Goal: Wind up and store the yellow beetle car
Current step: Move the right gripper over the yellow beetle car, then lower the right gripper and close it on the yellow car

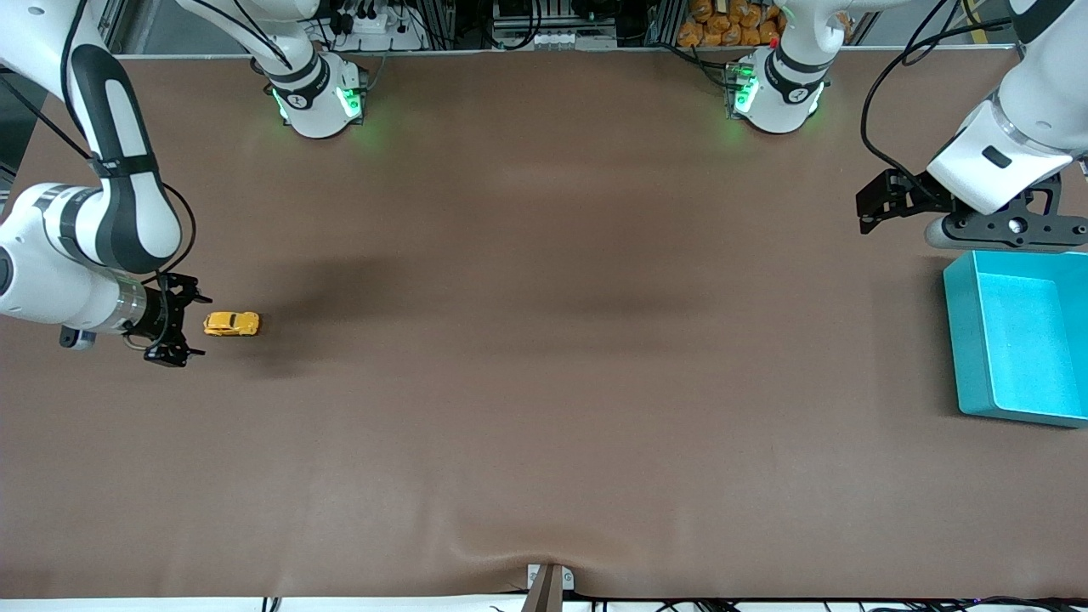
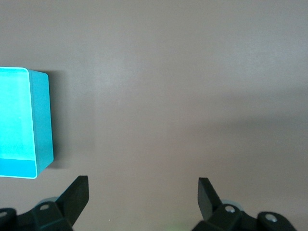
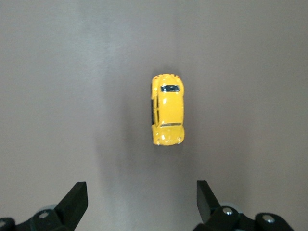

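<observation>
The yellow beetle car (image 1: 231,323) stands on its wheels on the brown table toward the right arm's end. In the right wrist view the car (image 3: 167,109) lies a short way ahead of the fingers. My right gripper (image 1: 194,325) is open and empty, well above the table and apart from the car. My left gripper (image 1: 869,209) is open and empty over the table near the teal bin (image 1: 965,340) at the left arm's end. The bin's corner shows in the left wrist view (image 2: 42,120).
The brown mat (image 1: 544,340) covers the table. The two arm bases (image 1: 316,98) (image 1: 778,93) stand along the edge farthest from the front camera. A small mount (image 1: 548,585) sits at the nearest edge.
</observation>
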`<state>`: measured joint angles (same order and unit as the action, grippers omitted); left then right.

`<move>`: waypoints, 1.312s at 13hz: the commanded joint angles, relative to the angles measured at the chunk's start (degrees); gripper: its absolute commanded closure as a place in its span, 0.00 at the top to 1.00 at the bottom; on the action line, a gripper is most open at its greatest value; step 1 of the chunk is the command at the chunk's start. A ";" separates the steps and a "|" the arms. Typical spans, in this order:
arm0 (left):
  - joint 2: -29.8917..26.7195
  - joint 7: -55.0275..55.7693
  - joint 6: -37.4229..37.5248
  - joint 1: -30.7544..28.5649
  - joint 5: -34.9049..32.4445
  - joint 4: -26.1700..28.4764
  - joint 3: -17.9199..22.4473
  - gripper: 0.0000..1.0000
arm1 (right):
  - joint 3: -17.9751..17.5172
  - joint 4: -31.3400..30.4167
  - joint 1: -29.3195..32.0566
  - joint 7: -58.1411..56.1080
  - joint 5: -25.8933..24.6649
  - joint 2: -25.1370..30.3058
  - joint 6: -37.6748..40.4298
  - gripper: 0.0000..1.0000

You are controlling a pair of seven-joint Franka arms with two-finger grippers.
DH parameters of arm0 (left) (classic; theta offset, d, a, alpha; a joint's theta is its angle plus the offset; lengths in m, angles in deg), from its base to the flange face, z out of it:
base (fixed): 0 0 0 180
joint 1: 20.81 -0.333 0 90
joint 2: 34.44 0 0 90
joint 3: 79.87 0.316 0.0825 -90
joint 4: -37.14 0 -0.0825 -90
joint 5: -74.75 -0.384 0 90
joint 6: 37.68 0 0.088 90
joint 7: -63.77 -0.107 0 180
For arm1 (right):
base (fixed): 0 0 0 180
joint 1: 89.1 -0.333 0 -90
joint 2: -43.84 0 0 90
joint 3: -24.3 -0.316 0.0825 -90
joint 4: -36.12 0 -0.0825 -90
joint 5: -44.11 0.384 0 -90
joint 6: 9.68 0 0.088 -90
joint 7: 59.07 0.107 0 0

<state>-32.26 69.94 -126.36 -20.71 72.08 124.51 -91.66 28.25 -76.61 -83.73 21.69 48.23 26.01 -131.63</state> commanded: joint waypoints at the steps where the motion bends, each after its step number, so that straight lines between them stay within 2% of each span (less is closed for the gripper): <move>1: -0.16 -1.08 0.35 -0.10 -0.23 -0.36 -0.07 1.00 | -0.35 -4.77 2.18 1.15 -1.04 2.01 -1.53 1.00; 11: -0.16 -1.08 -0.09 -0.02 -0.23 -0.62 -0.07 1.00 | -0.35 -10.58 4.38 1.50 -3.06 0.43 -12.43 1.00; 15: -0.16 -1.08 -0.44 -0.02 -0.23 -0.71 -0.07 1.00 | -0.35 -11.46 4.56 2.03 -3.06 -2.55 -18.93 1.00; 17: -0.16 -1.08 -0.44 0.07 -0.32 -0.71 -0.07 1.00 | -0.35 -11.55 4.13 2.21 -3.06 -3.43 -19.64 1.00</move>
<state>-32.26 69.94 -126.55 -20.70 72.08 124.25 -91.67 28.60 -88.02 -80.10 22.35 46.32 23.37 -150.11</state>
